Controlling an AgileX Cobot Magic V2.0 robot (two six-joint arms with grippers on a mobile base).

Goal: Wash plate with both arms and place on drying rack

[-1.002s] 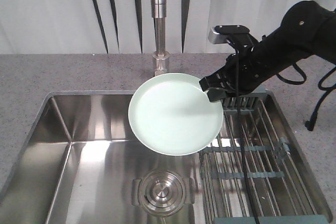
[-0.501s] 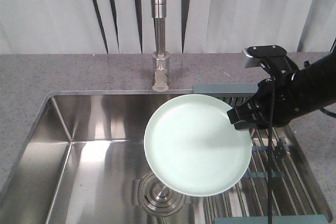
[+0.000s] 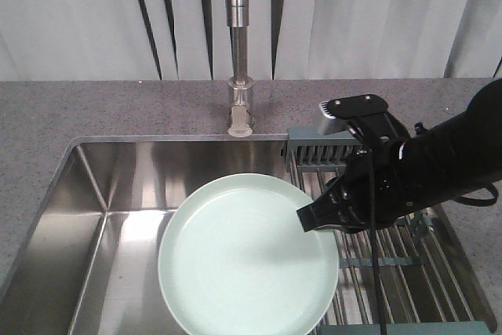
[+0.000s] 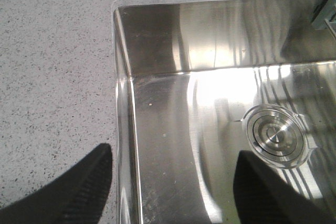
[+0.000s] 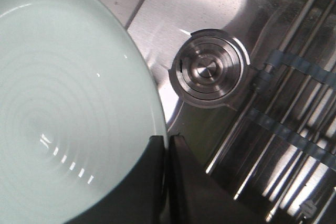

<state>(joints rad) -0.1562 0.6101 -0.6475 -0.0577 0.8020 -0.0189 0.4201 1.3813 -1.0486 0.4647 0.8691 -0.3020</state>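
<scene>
The pale mint-green plate (image 3: 243,260) hangs over the sink basin, tilted toward the camera, and fills the left of the right wrist view (image 5: 68,108). My right gripper (image 3: 314,216) is shut on the plate's right rim, its two black fingers (image 5: 181,182) pinching the edge. The drying rack (image 3: 392,264) of thin metal rods lies in the sink's right part, under the right arm (image 3: 423,174). My left gripper (image 4: 173,187) does not show in the front view; in its wrist view it stands open above the sink's left edge, holding nothing.
A steel faucet (image 3: 238,45) rises behind the sink (image 3: 102,186). The round steel drain (image 5: 210,69) sits in the basin floor beside the rack (image 5: 294,124), also in the left wrist view as the drain (image 4: 275,136). Grey speckled countertop (image 4: 52,66) surrounds the basin.
My right arm has carried the plate from up near the faucet, rightward toward the rack, then toward the camera and to the left, over the basin.
</scene>
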